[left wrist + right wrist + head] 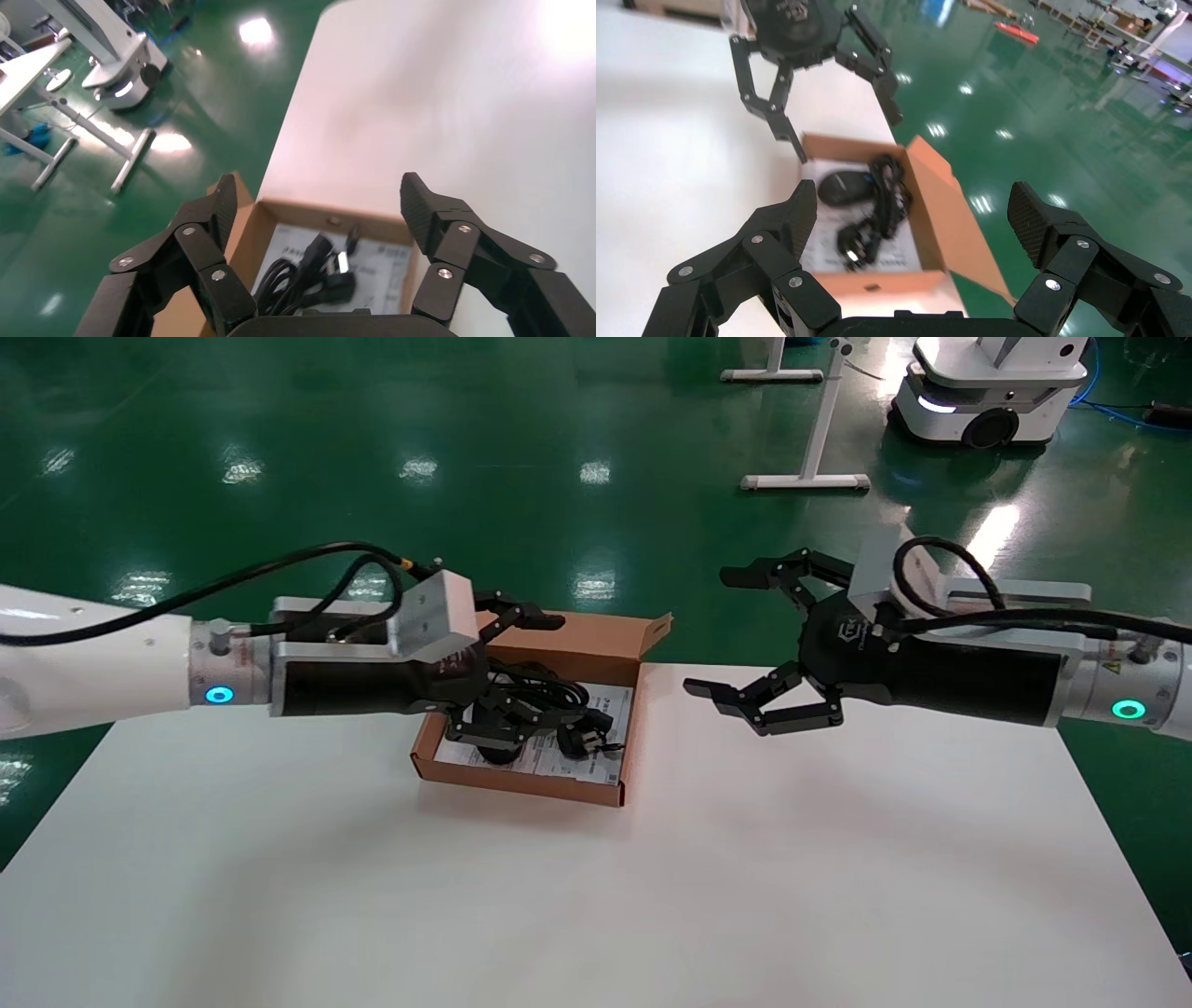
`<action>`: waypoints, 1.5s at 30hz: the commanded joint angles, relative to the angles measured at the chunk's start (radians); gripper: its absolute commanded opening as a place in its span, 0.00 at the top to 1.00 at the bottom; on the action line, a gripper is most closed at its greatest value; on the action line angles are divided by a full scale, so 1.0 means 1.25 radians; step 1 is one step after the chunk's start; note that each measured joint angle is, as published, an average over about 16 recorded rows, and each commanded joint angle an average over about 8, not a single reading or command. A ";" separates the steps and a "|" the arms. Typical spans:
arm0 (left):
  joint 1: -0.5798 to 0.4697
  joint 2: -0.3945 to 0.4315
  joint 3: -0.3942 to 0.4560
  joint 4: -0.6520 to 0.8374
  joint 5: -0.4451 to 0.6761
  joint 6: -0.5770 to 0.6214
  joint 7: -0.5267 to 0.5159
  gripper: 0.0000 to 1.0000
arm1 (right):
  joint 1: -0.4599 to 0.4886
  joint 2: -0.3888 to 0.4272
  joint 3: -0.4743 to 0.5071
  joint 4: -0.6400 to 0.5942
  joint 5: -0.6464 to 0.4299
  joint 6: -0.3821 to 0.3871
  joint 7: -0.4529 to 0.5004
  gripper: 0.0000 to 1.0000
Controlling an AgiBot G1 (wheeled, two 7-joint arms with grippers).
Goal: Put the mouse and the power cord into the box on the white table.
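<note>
The box (521,786) stands open on the white table (596,896), near its far edge. Inside lie the mouse (843,188) and the coiled power cord (888,193), its plug (852,246) on the white printed sheet. My left gripper (521,677) hovers just over the box, open, holding nothing. From the left wrist, the power cord (295,277) shows below the open left gripper (320,193), and the mouse is hidden. My right gripper (712,633) hangs open and empty to the right of the box, apart from it. In its own view the right gripper (912,196) looks down on the box (877,284).
The box's flap lid (596,645) stands up at the far side. Beyond the table's far edge is green floor with a white stand (819,430) and a white mobile robot base (987,393). Bare tabletop stretches in front of the box and to both sides.
</note>
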 commanded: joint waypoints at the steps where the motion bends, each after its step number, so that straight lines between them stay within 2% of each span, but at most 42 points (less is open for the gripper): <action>1: 0.022 -0.019 -0.016 -0.031 -0.023 0.008 -0.022 0.00 | -0.021 0.013 0.021 0.033 0.007 -0.006 0.026 0.00; 31: 0.340 -0.305 -0.255 -0.494 -0.358 0.125 -0.351 0.00 | -0.322 0.203 0.334 0.518 0.107 -0.101 0.402 0.00; 37: 0.384 -0.344 -0.288 -0.558 -0.405 0.142 -0.392 0.00 | -0.355 0.221 0.368 0.575 0.117 -0.110 0.438 0.00; 45: 0.388 -0.348 -0.292 -0.564 -0.411 0.144 -0.393 0.00 | -0.357 0.222 0.369 0.577 0.118 -0.111 0.439 0.00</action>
